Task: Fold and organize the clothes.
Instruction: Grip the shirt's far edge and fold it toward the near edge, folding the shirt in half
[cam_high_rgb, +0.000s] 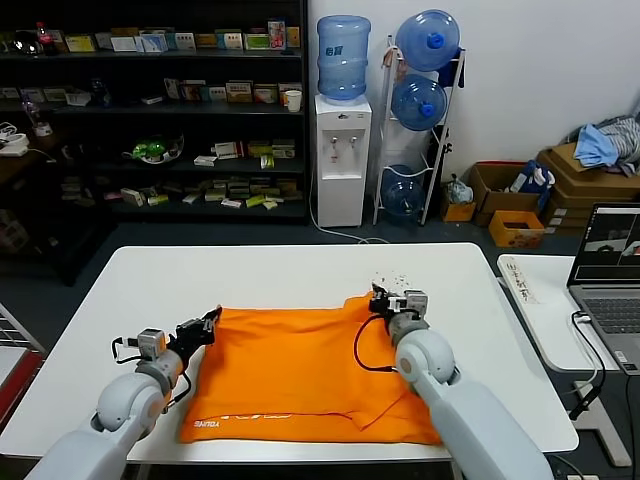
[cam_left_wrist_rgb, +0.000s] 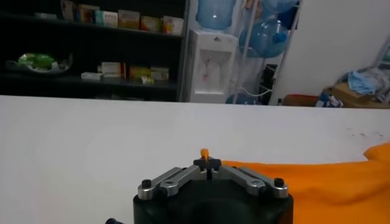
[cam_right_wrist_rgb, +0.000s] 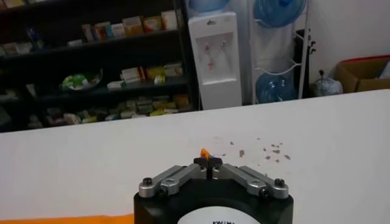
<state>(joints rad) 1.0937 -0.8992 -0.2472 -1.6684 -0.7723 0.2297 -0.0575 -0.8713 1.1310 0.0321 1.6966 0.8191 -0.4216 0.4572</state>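
An orange T-shirt (cam_high_rgb: 305, 375) is spread out with its far edge held up off the white surface (cam_high_rgb: 260, 275), toward the near edge, with small pale lettering along its near hem on the left side. The left tool (cam_high_rgb: 211, 320) sits at the shirt's far left corner, its fingers pressed together on a small pinch of orange fabric; the left wrist view shows the left tool (cam_left_wrist_rgb: 207, 163) with a bit of orange cloth sticking up between its closed tips and the rest of the shirt (cam_left_wrist_rgb: 323, 182) stretching away beside it. The right tool (cam_high_rgb: 381, 297) is at the shirt's far right corner, also clamped on the fabric; in the right wrist view the right tool (cam_right_wrist_rgb: 207, 161) shows a tip of orange cloth poking out between its closed fingers. Small dark specks (cam_right_wrist_rgb: 259, 149) are scattered on the surface just beyond the right tool. A laptop (cam_high_rgb: 610, 275) stands open on a side table to the right.
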